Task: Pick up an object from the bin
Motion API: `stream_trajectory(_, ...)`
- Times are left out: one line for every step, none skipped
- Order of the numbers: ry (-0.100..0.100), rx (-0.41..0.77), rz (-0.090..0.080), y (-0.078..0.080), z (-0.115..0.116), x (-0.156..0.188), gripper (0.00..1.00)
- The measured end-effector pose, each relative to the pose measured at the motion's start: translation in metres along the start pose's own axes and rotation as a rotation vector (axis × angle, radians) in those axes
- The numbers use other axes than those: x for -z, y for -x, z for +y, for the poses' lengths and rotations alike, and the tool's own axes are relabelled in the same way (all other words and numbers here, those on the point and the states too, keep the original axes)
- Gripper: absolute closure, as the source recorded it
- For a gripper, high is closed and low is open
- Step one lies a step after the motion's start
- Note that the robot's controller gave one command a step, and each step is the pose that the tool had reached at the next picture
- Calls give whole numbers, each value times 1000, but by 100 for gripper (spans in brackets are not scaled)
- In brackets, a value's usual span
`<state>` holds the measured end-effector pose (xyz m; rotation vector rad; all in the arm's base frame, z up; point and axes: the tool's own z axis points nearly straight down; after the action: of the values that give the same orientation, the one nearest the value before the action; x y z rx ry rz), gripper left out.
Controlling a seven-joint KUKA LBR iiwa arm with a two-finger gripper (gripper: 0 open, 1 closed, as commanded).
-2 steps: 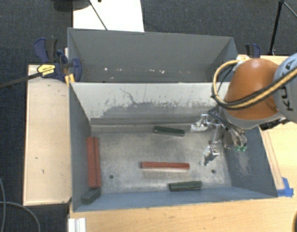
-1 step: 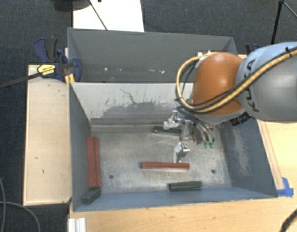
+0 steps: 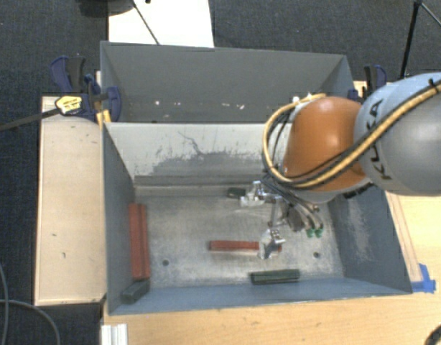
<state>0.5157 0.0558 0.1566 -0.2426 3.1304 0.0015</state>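
Behind the dark green bar (image 3: 275,277), the gripper (image 3: 271,246), state indeterminable, stands at the right end of a red-brown stick (image 3: 233,246), probably light and stiff; grasp mid-length.

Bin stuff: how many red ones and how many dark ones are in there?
Red-brown: 2, long red-brown bar at the left, short red-brown bar in the middle.
Dark: 3, dark bar at the front, small dark block in the front-left corner, dark piece at the back beside the gripper.
Total: 5.

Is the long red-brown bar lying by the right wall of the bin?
No, the long red-brown bar lies along the left wall of the bin.
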Motion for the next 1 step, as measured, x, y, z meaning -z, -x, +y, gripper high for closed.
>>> stream_trajectory(0,-139,-5,-2,16,-73,0)
